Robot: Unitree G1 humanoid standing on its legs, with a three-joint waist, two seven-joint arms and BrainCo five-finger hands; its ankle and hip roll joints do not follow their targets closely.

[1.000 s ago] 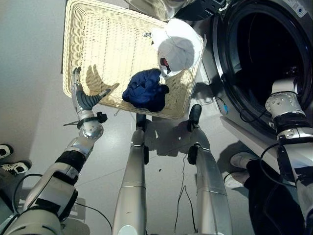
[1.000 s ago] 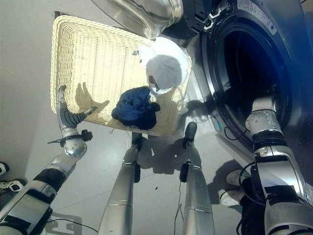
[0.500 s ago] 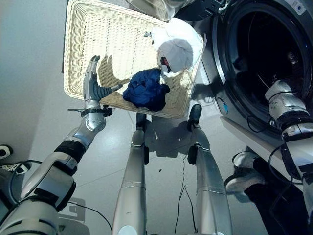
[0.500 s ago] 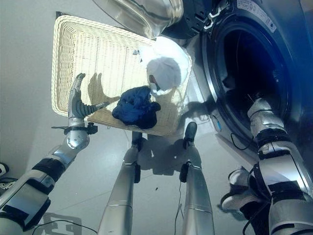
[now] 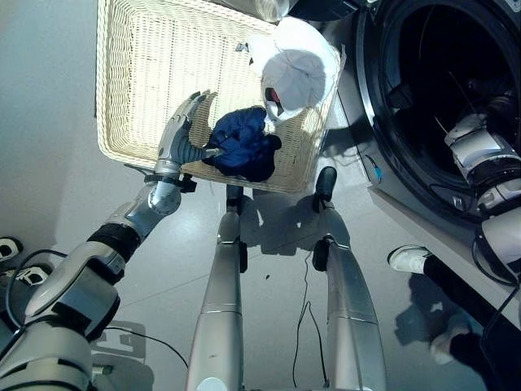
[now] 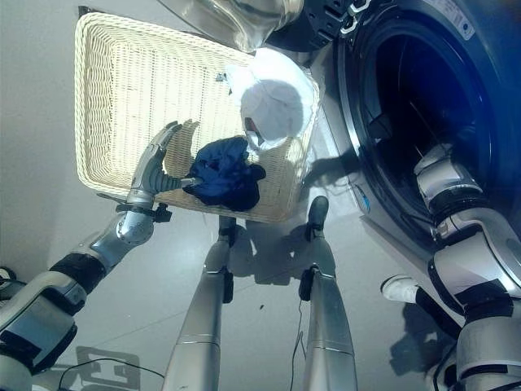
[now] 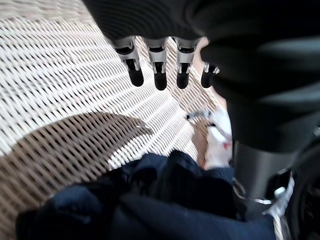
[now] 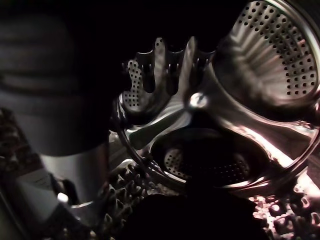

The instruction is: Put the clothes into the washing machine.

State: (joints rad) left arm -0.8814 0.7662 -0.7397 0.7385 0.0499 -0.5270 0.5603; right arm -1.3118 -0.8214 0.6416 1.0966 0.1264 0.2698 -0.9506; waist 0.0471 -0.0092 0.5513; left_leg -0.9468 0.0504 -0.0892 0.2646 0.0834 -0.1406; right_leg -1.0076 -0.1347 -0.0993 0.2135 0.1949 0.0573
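A crumpled navy garment (image 5: 244, 145) lies in the near right part of a pale wicker basket (image 5: 110, 98) on the floor. A white garment (image 5: 297, 69) lies over the basket's right rim. My left hand (image 5: 181, 137) hovers low over the wicker just left of the navy garment. It is open, with straight fingers (image 7: 157, 70) and the thumb reaching the cloth's edge (image 7: 165, 200). To the right, the washing machine's drum (image 5: 440, 81) stands open. My right arm (image 5: 480, 155) reaches into it. Inside, the right hand's fingers (image 8: 172, 75) show as straight dark shapes against the perforated steel, holding nothing.
The machine's glass door (image 6: 244, 16) hangs open above the basket's far right corner. A person's shoe (image 5: 407, 257) and dark trouser leg stand on the grey floor below the machine's front. A dark heap (image 8: 200, 215) lies low in the drum.
My left hand has swept right across the basket until its thumb met the navy garment. The right arm has shifted within the drum opening. The person's foot has stepped back.
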